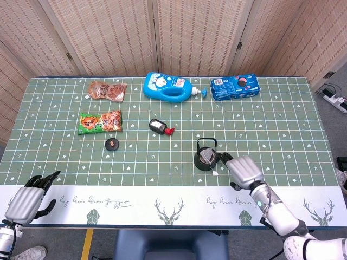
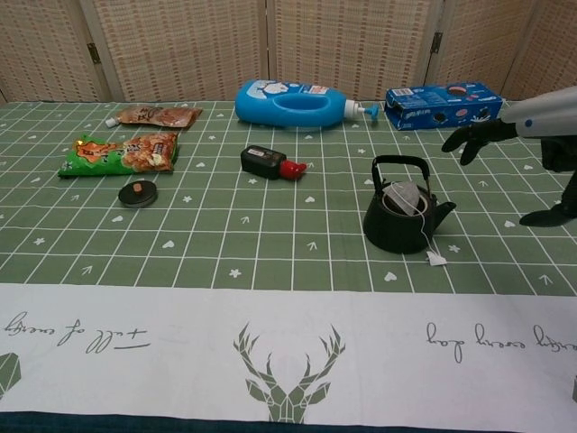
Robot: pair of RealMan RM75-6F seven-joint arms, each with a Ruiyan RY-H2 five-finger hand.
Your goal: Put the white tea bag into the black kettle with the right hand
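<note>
The black kettle [image 1: 206, 156] [image 2: 403, 216] stands upright on the green cloth, right of centre. The white tea bag [image 1: 207, 156] [image 2: 403, 197] sits in its mouth. Its string runs over the rim to a small white tag [image 2: 437, 260] [image 1: 215, 174] lying on the cloth. My right hand [image 1: 243, 170] [image 2: 521, 127] hovers just right of the kettle, holding nothing, fingers spread and apart from the kettle. My left hand [image 1: 26, 199] hovers over the near left table edge, empty, fingers loosely apart; the chest view does not show it.
A blue bottle [image 1: 169, 86] and a blue biscuit box [image 1: 235, 88] lie at the back. Two snack bags [image 1: 101, 121] [image 1: 108, 90] are at the left, a small round disc [image 1: 111, 143] below them, a black and red gadget [image 1: 160, 127] at centre.
</note>
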